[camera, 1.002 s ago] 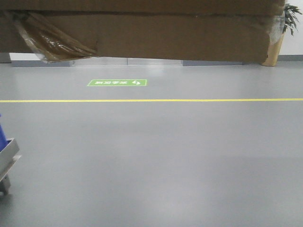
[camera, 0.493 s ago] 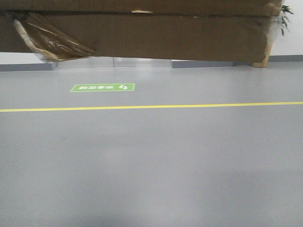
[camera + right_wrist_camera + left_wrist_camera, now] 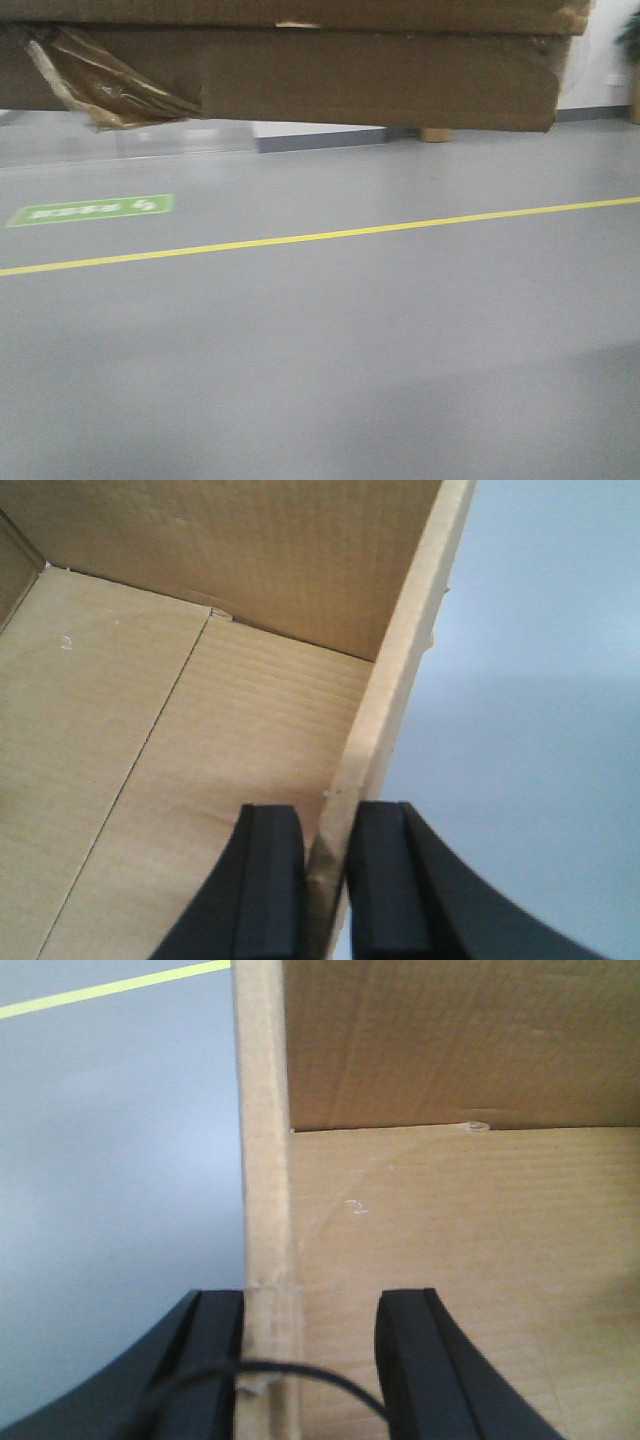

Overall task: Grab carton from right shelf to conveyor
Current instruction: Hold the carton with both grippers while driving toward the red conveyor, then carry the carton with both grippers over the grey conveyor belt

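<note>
brown corrugated carton (image 3: 380,90), crinkled peeling tape (image 3: 110,85)

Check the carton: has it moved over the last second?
Yes. Against the green floor sign, the carton has swung right: the sign, earlier nearer its middle, now sits below its taped left end.

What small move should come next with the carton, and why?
Probably shut the left gripper fully: its inner finger stands apart from the carton wall, while the right gripper pinches its wall, and the carton hangs over the floor.
</note>
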